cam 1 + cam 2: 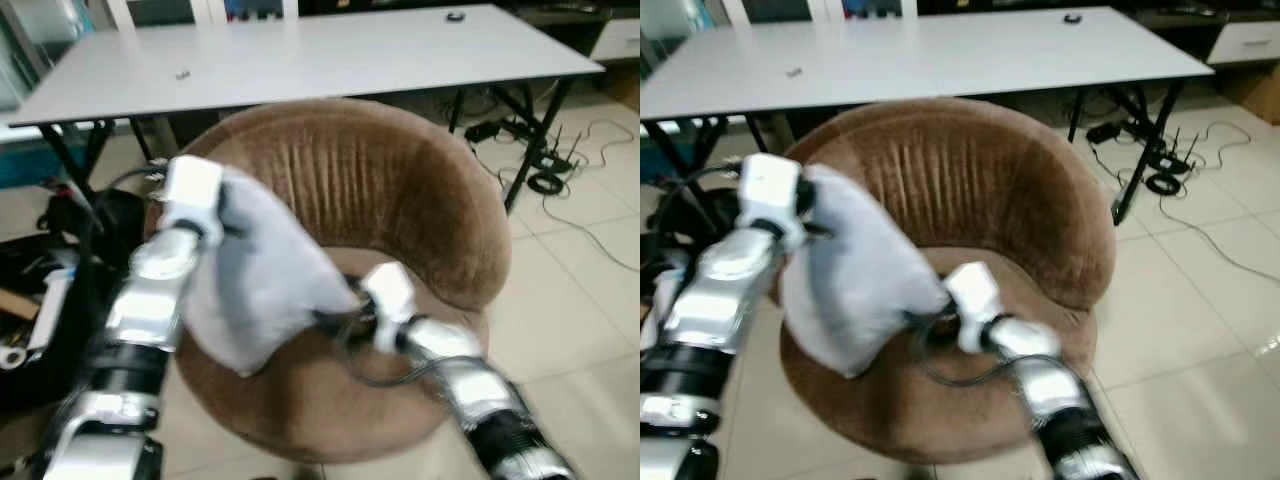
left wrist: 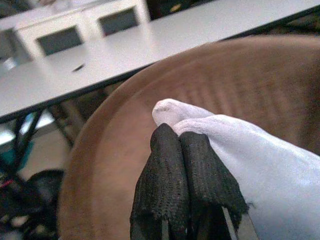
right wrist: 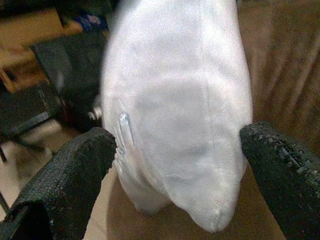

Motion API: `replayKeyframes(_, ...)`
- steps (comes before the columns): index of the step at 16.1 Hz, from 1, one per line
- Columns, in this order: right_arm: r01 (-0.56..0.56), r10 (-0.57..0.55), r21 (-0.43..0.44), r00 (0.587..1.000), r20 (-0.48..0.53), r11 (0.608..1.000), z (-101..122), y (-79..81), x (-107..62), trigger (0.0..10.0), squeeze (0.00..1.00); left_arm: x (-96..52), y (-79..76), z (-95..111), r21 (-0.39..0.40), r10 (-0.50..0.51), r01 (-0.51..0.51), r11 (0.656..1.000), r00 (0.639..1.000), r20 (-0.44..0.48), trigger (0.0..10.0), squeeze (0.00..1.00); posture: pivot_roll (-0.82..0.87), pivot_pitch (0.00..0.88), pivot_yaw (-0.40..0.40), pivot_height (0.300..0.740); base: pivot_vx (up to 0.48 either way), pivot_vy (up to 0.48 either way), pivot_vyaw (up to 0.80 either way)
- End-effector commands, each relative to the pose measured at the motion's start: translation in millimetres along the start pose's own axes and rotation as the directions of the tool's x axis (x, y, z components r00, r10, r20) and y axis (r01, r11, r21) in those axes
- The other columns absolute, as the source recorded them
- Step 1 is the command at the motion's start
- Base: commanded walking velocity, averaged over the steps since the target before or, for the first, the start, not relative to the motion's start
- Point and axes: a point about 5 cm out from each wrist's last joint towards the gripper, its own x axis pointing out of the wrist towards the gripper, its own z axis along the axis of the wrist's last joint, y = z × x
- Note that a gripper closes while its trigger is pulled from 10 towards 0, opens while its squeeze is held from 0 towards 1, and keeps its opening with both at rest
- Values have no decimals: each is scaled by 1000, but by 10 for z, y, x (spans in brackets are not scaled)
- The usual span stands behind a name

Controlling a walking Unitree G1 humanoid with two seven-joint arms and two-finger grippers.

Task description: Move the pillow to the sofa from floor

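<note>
Eye views: the white pillow (image 1: 262,275) hangs above the brown sofa (image 1: 400,200) seat. Left wrist view: the left gripper (image 2: 182,145) jaws are closed on one pillow corner. Right wrist view: the right gripper (image 3: 180,150) jaws stand open, the pillow between them.

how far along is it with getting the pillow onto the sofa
Done: the pillow is off the floor, held above the brown sofa seat. In hand: the left gripper pinches one corner; the right gripper is open around the other end. Left: set it down and release.
</note>
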Motion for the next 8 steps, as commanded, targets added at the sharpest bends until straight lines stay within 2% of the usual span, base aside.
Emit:
replayKeyframes(1,24,-24,-10,1000,-15,1000,-13,-82,-92,10000,0,59,-81,154,-8,-19,20,1000,997,71,10000,0,-32,0,59,740,0,0,0)
replayKeyframes(2,25,-25,-10,1000,-15,1000,-15,-82,-95,10000,0,93,-53,141,-11,-16,16,1000,998,60,10000,0,-32,0,59,740,0,0,0)
replayKeyframes(3,25,-25,-8,1000,-16,1000,-22,-75,-103,10000,0,182,64,144,-19,-8,8,1000,999,34,10000,0,-37,0,60,740,0,0,0)
replayKeyframes(7,38,-39,-2,999,-17,999,-46,-66,-135,10000,0,395,413,438,92,-14,11,996,999,31,10000,0,-65,0,86,740,0,0,0)
replayKeyframes(8,47,-47,3,999,-15,999,-57,-51,-149,10000,0,448,467,493,129,-4,4,992,1000,6,10000,0,-81,0,101,740,0,0,0)
